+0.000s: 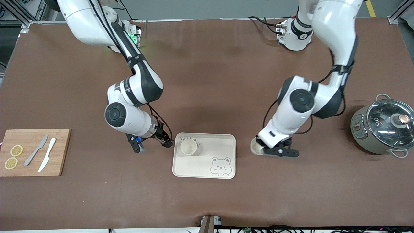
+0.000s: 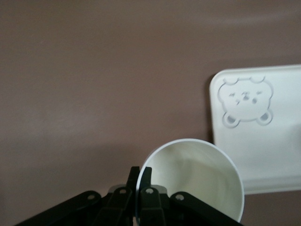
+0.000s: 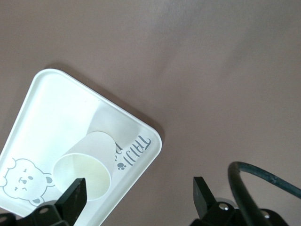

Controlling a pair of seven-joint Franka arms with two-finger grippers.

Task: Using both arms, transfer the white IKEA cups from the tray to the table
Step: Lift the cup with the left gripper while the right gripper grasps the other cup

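One white cup (image 1: pixel 188 147) stands upright on the cream bear tray (image 1: pixel 223 145), in the corner toward the right arm's end. My right gripper (image 1: pixel 164 141) is open and empty, over the table just beside that tray edge. In the right wrist view the cup (image 3: pixel 87 169) and tray (image 3: pixel 61 108) lie beside my open gripper (image 3: pixel 138 195). My left gripper (image 1: pixel 260 149) is shut on the rim of the second white cup (image 1: pixel 255 147), well above the table beside the tray's edge toward the left arm's end. The left wrist view shows the fingers (image 2: pixel 148 178) pinching the cup wall (image 2: pixel 197 183).
A wooden cutting board (image 1: pixel 61 152) with two lemon slices (image 1: pixel 16 150) and two knives (image 1: pixel 36 154) lies at the right arm's end. A steel pot with a glass lid (image 1: pixel 385 127) stands at the left arm's end.
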